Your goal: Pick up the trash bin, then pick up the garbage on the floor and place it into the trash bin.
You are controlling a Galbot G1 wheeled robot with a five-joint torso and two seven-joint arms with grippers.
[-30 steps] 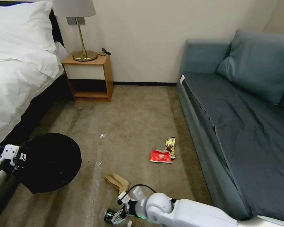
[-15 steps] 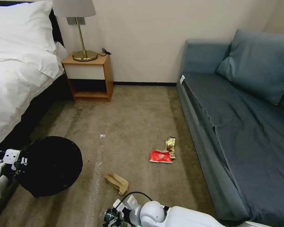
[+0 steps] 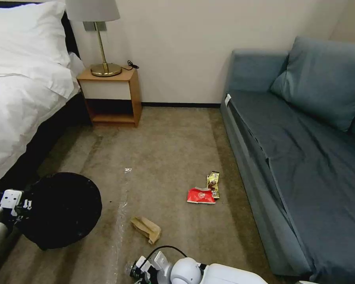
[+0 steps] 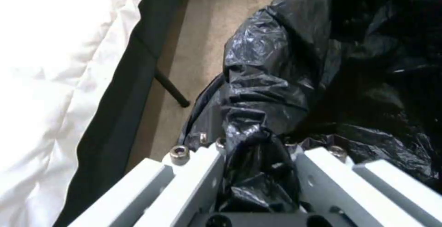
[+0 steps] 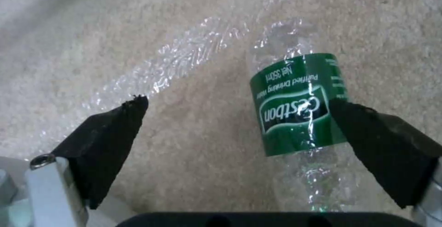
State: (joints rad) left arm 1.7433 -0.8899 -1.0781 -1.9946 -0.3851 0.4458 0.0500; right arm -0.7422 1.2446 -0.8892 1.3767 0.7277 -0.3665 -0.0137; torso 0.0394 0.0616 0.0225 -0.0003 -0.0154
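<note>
Lower left of the head view, the left gripper (image 4: 258,171) pinches the black-bagged round trash bin (image 3: 61,209). The right gripper (image 5: 239,126), spread wide, straddles the clear green-labelled bottle (image 5: 295,106) off-centre; closing could roll it away.

A white bed (image 3: 15,90) stands by a plain pale wall (image 3: 177,43), next to a small wooden nightstand (image 3: 110,94) with a gold lamp (image 3: 100,39), and a blue sofa (image 3: 303,150) sits across the brown carpet floor (image 3: 165,146).
</note>
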